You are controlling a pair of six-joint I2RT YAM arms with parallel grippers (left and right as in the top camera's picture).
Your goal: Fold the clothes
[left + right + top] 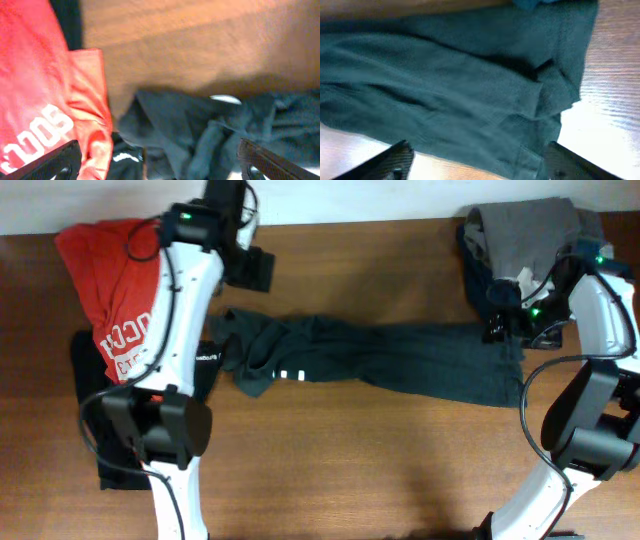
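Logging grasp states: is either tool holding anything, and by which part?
Nothing is held: left tool and right tool both stand open above the dark green garment.

Brown wood-grain table [350,470], glossy in places

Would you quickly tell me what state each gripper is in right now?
Left gripper: open above the dark garment, holding nothing.
Right gripper: open over the same garment, holding nothing.

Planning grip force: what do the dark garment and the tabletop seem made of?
Dark garment: soft matte cloth, likely knit cotton; it bunches and creases loosely. Tabletop: wood or wood-look laminate, semi-gloss; brown grain streaks and bright glare in the right wrist view.
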